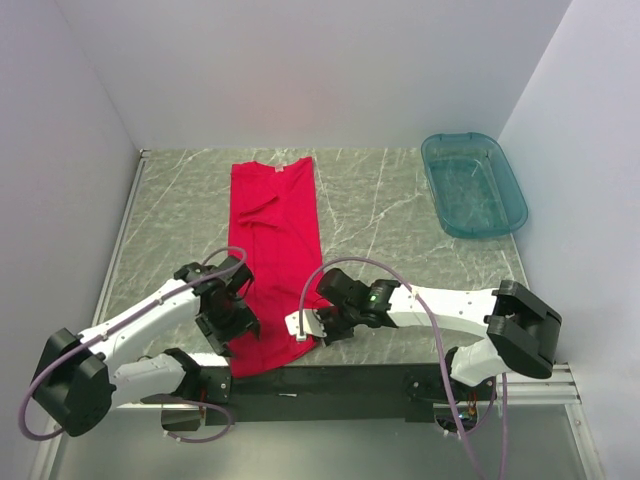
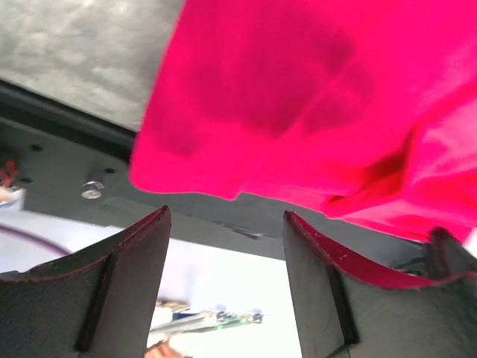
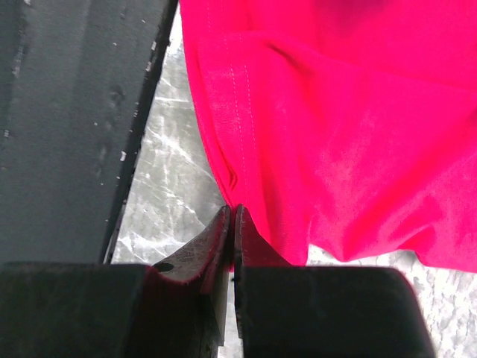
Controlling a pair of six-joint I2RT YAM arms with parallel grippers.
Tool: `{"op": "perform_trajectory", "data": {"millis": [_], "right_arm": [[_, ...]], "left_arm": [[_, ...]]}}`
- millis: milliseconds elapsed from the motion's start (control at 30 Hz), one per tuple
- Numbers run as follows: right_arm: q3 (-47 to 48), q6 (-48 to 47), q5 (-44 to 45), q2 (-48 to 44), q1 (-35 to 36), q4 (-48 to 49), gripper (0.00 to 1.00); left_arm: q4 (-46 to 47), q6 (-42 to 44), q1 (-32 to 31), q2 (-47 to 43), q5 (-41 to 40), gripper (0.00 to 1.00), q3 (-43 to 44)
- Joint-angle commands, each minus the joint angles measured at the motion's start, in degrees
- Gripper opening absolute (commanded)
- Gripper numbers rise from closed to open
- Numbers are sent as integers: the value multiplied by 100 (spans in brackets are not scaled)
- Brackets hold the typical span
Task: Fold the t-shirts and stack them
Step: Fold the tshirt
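Left pincer [image 2: 223, 216] has its two fingers apart, with nothing between them. In the left wrist view the near edge of the shirt [image 1: 275, 230] hangs just beyond the fingertips, and I cannot tell if the cloth touches them. From above, this pincer is at the left near corner of the shirt, and it partly covers the cloth there.

My right pincer [image 3: 232, 211] has its fingers pressed together. Their tips sit exactly at the hem on the right near corner of the shirt. The cloth makes a small crease that runs to the tips, so the pincer seems clamped on the hem; the part that is held is very small.

The shirt is bright red. It lies on the tabletop [image 1: 380, 200] as a long narrow strip between my two arms. The neck, with a small white label [image 1: 279, 168], is at the far end, close to the back wall. The near end is wider and a little wrinkled, and it reaches the black rail [image 1: 350, 380] at the near edge of the tabletop. In the middle of the strip I see some soft folds.

A clear teal bin [image 1: 460, 137] stands at the far right corner of the tabletop, well apart from the shirt. Both arms are stretched low and turned inward, toward the near end of the shirt.
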Motion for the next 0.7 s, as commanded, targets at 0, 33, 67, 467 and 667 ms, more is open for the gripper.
{"op": "perform_trajectory", "data": {"millis": [0,33,67,467,667], "right_arm": [[303,-43,-163,-99,-23,-80,6],[312,-34,-154,-98,-41,-89,5],[313,-34,-145,-98,-41,-89,5],[269,1,-312,-257,-287,-89,5],[269,-262,-504,-301,-313,-387,7]], "left_arm": [[-271,382,-64,155,-72,68,4],[-272,513,-64,190,-80,68,13],[-254,575,-64,190,-124,67,91],[1290,620,-64,-790,779,64,-1048],[1707,874,-46,-1392,448,66,-841]]}}
